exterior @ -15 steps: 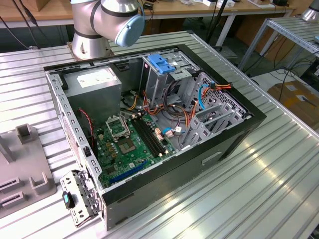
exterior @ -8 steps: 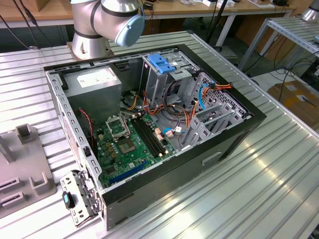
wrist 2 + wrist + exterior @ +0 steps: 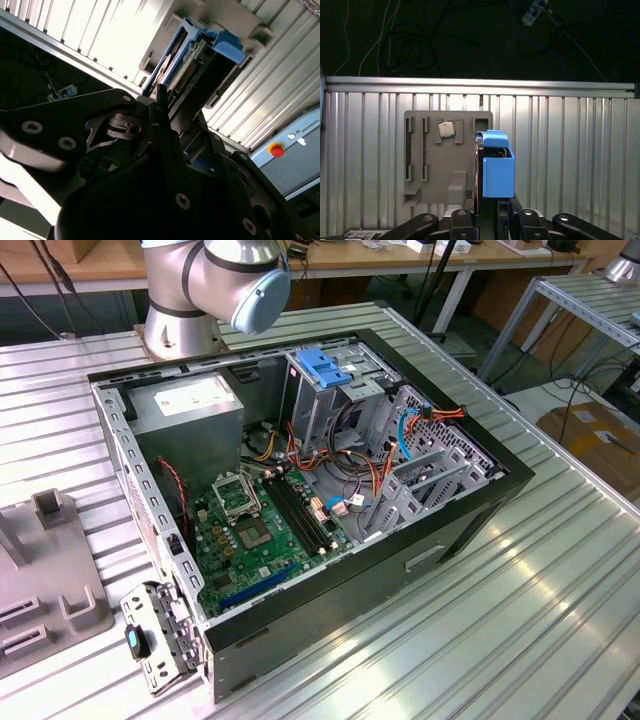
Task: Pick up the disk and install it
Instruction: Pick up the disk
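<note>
The disk (image 3: 497, 167), a silver-grey drive in a bright blue carrier, stands on edge between my gripper's (image 3: 492, 212) black fingers, and the gripper is shut on it. In the second wrist view the disk (image 3: 192, 57) reaches out past a fingertip (image 3: 161, 96), its blue rail on the far end. It hangs well above a grey fixture plate (image 3: 445, 170) on the ribbed metal table. In the exterior view the open computer case (image 3: 480, 505) lies on its side, with a metal drive cage topped by blue clips (image 3: 325, 368).
The arm's base (image 3: 190, 300) stands behind the case. A grey power supply box (image 3: 190, 405) and the green motherboard (image 3: 255, 535) fill the case's left half, with loose cables (image 3: 345, 475) beside the cage. The fixture plate (image 3: 40, 585) carries a small square chip (image 3: 446, 129).
</note>
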Tool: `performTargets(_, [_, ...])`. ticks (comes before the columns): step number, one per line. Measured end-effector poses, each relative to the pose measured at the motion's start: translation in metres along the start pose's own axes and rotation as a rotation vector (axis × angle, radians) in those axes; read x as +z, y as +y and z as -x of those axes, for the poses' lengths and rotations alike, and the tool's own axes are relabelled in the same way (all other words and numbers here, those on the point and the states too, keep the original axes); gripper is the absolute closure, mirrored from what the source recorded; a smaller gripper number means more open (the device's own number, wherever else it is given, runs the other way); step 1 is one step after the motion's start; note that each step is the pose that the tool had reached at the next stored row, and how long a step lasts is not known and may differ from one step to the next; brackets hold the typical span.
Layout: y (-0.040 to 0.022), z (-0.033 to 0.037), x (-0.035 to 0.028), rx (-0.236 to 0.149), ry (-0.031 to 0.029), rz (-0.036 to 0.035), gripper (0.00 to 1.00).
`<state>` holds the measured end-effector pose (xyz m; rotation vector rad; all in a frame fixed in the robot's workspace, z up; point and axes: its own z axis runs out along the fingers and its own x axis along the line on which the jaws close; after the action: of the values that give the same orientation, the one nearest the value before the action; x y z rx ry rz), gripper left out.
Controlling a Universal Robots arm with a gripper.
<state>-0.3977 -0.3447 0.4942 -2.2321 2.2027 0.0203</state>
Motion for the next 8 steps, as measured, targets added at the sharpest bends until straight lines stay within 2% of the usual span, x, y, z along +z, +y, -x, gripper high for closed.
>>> performTargets(5, [-0.0104, -0.0001, -0.0001, 0.0, 0.0, 0.0, 0.65])
performTargets(8, [-0.0191, -0.0003, -0.0002, 0.0, 0.0001, 0.0001, 0.65])
